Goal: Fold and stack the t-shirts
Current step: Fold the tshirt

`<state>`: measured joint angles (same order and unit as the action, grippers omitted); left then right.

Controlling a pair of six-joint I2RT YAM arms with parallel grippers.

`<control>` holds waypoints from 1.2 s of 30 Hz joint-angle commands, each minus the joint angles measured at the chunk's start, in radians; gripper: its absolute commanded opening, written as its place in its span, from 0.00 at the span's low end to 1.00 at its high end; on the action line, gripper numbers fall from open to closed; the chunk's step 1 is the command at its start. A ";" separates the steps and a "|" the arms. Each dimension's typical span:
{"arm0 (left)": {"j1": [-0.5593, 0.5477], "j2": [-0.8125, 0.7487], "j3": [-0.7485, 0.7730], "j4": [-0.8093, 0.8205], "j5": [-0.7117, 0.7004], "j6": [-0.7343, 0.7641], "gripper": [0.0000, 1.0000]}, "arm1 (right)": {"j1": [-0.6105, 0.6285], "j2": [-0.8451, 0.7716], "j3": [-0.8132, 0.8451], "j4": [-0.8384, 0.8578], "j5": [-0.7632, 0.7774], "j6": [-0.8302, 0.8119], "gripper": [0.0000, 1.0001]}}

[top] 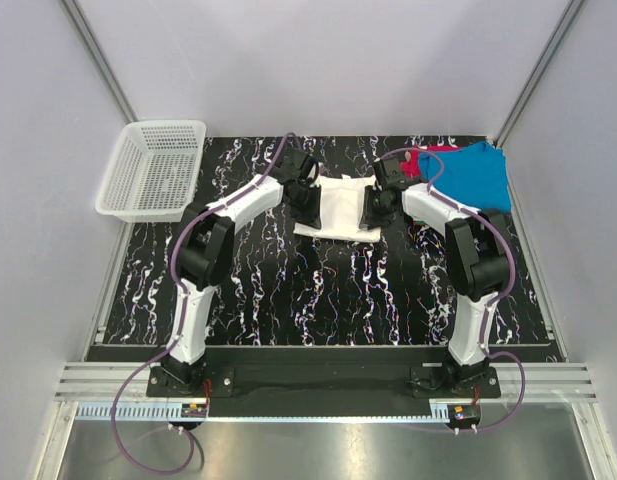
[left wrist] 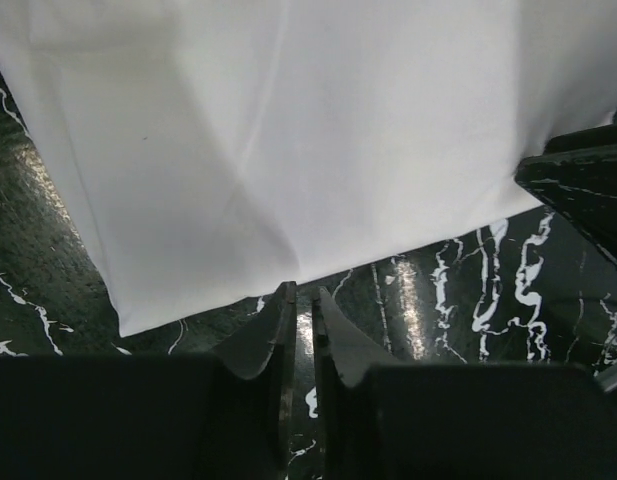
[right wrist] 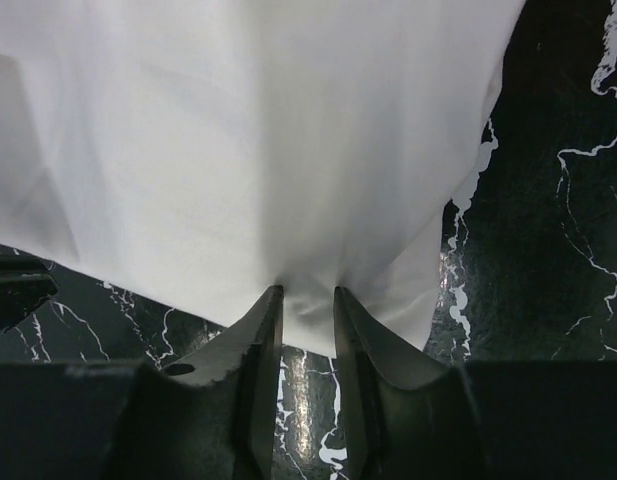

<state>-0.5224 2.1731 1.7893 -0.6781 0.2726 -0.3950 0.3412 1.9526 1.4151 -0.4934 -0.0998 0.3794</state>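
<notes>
Black marble table [top: 318, 290] fills every view. Only the top view shows the white basket [top: 153, 170] far left and the blue t-shirt [top: 483, 175] touching the red t-shirt [top: 420, 158] far right. White t-shirt [top: 338, 205] lies mid-table, long side left to right, its ends hidden by arms [top: 233, 210]. Right gripper [right wrist: 308, 292] is closing at its edge. Left gripper [left wrist: 300, 290] is nearly pressed together; pinching, I cannot tell.

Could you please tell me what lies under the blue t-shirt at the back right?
A red t-shirt pokes out from beneath the blue t-shirt; how far it runs underneath, and anything else there, is covered.
</notes>
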 commanded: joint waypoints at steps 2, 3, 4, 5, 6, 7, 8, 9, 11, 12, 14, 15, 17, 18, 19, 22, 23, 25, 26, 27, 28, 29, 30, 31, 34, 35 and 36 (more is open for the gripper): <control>0.004 0.011 -0.040 0.015 -0.058 0.013 0.10 | -0.001 0.043 0.015 -0.023 -0.006 0.019 0.33; 0.004 0.017 -0.047 0.014 -0.070 0.013 0.08 | -0.002 0.048 0.016 -0.027 -0.005 0.021 0.33; 0.004 0.025 -0.053 0.012 -0.070 0.018 0.06 | -0.001 0.058 0.019 -0.037 0.008 0.021 0.32; 0.004 0.031 -0.056 0.008 -0.072 0.019 0.00 | -0.001 0.063 0.024 -0.045 0.015 0.021 0.32; 0.002 0.045 -0.057 0.003 -0.075 0.019 0.00 | -0.001 0.068 0.031 -0.057 0.023 0.018 0.31; -0.001 0.051 -0.059 -0.001 -0.075 0.019 0.00 | 0.001 0.081 0.039 -0.068 0.025 0.016 0.29; -0.002 0.054 -0.062 -0.012 -0.075 0.021 0.00 | -0.001 0.091 0.048 -0.082 0.028 0.013 0.27; -0.004 0.056 -0.067 -0.012 -0.078 0.021 0.00 | -0.001 0.101 0.060 -0.099 0.028 0.013 0.14; -0.011 0.051 -0.085 -0.014 -0.085 0.025 0.00 | 0.001 0.108 0.070 -0.111 0.031 0.016 0.00; -0.014 0.045 -0.091 -0.012 -0.091 0.027 0.00 | 0.001 0.109 0.068 -0.120 0.037 0.019 0.00; -0.021 0.040 -0.103 -0.018 -0.093 0.033 0.00 | 0.004 0.106 0.068 -0.129 0.035 0.024 0.00; -0.022 0.036 -0.110 -0.020 -0.093 0.035 0.00 | 0.005 0.098 0.065 -0.138 0.037 0.024 0.00; -0.031 0.021 -0.134 -0.023 -0.092 0.035 0.00 | 0.010 0.091 0.053 -0.148 0.037 0.035 0.00; -0.033 0.011 -0.145 -0.021 -0.093 0.033 0.00 | 0.012 0.083 0.047 -0.158 0.037 0.038 0.00; -0.037 -0.001 -0.166 -0.021 -0.096 0.033 0.00 | 0.015 0.077 0.041 -0.165 0.035 0.042 0.00; -0.054 -0.030 -0.206 -0.020 -0.118 0.035 0.00 | 0.031 0.057 0.005 -0.171 0.034 0.046 0.00; -0.059 -0.041 -0.217 -0.017 -0.115 0.031 0.00 | 0.042 0.054 -0.011 -0.171 0.037 0.044 0.00; -0.059 -0.088 -0.249 -0.002 -0.116 0.024 0.00 | 0.048 0.043 -0.028 -0.171 0.043 0.042 0.00; -0.059 -0.104 -0.255 0.002 -0.127 0.022 0.00 | 0.051 0.042 -0.030 -0.172 0.045 0.041 0.00; -0.059 -0.119 -0.257 0.002 -0.127 0.027 0.00 | 0.051 0.039 -0.033 -0.172 0.043 0.042 0.00; -0.057 -0.131 -0.255 0.000 -0.122 0.031 0.00 | 0.053 0.037 -0.033 -0.172 0.043 0.042 0.00; -0.054 -0.160 -0.252 0.000 -0.121 0.033 0.01 | 0.055 0.035 -0.030 -0.175 0.043 0.038 0.00; -0.053 -0.171 -0.240 -0.001 -0.119 0.033 0.06 | 0.055 0.034 -0.025 -0.174 0.043 0.036 0.00; -0.047 -0.183 -0.231 0.000 -0.119 0.031 0.09 | 0.055 0.031 -0.018 -0.175 0.045 0.032 0.00; -0.033 -0.205 -0.170 -0.005 -0.124 0.033 0.14 | 0.053 0.035 0.005 -0.183 0.055 0.029 0.00; -0.030 -0.202 -0.151 -0.008 -0.125 0.036 0.14 | 0.053 0.042 0.010 -0.188 0.055 0.029 0.00; -0.027 -0.175 -0.107 -0.011 -0.127 0.044 0.15 | 0.055 0.045 0.015 -0.191 0.055 0.026 0.00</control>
<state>-0.5678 2.0434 1.5600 -0.7055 0.1753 -0.3737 0.3855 1.9984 1.4143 -0.6044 -0.0875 0.4194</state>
